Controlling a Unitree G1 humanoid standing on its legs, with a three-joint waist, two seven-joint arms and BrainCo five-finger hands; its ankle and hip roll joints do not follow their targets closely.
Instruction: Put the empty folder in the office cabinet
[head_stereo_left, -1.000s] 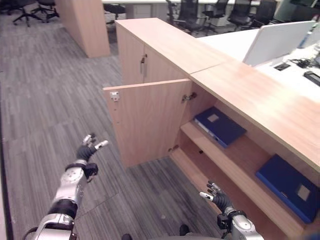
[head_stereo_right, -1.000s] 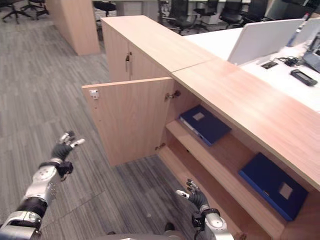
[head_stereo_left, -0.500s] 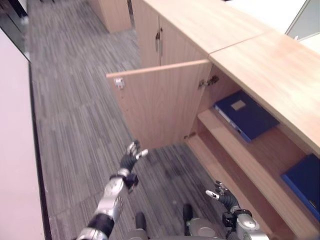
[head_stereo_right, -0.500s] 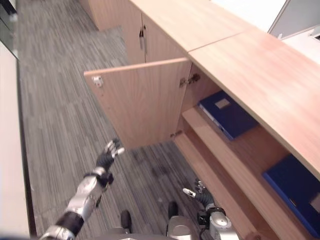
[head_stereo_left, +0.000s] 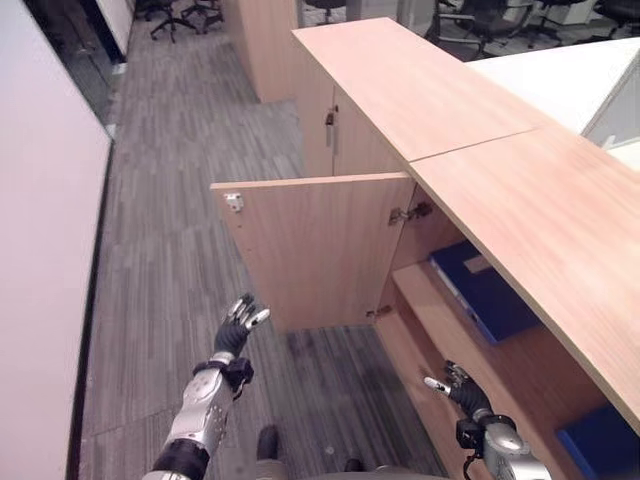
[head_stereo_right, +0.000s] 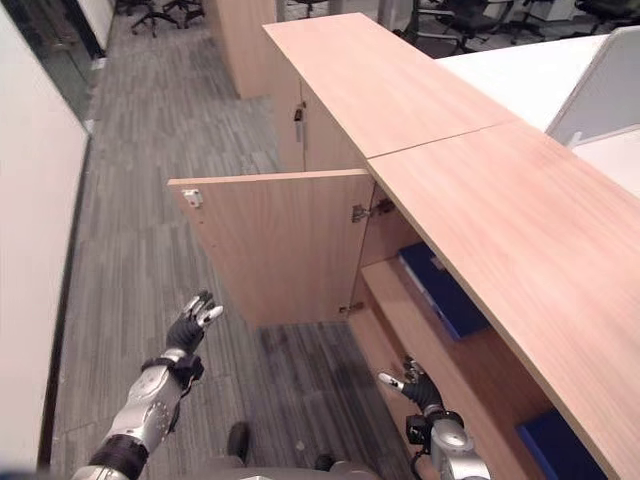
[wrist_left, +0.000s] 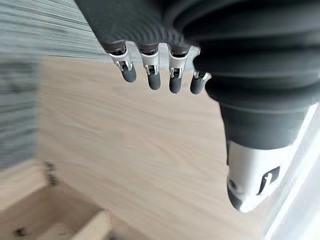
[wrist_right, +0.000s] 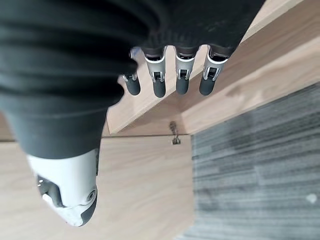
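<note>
The wooden office cabinet (head_stereo_left: 520, 210) stands with its door (head_stereo_left: 320, 250) swung open toward the aisle. On its upper shelf lies a blue folder (head_stereo_left: 490, 295); a second blue folder (head_stereo_left: 600, 445) lies further along at the lower right. My left hand (head_stereo_left: 235, 330) is raised over the carpet, short of the door's inner face, open and holding nothing. My right hand (head_stereo_left: 460, 385) hangs low in front of the shelves, open and empty too. The left wrist view looks past the fingers (wrist_left: 150, 75) at the door's wood (wrist_left: 125, 150).
A pale wall (head_stereo_left: 40, 250) runs along the left of the grey carpeted aisle (head_stereo_left: 170, 200). Another closed cabinet (head_stereo_left: 330, 130) adjoins the open one. Office chairs (head_stereo_left: 180, 15) stand far back, and a white desk (head_stereo_left: 560, 80) lies behind the cabinets.
The whole picture has shifted, so the camera has moved and the left wall takes up more of the view. Both hands stay open and empty.
</note>
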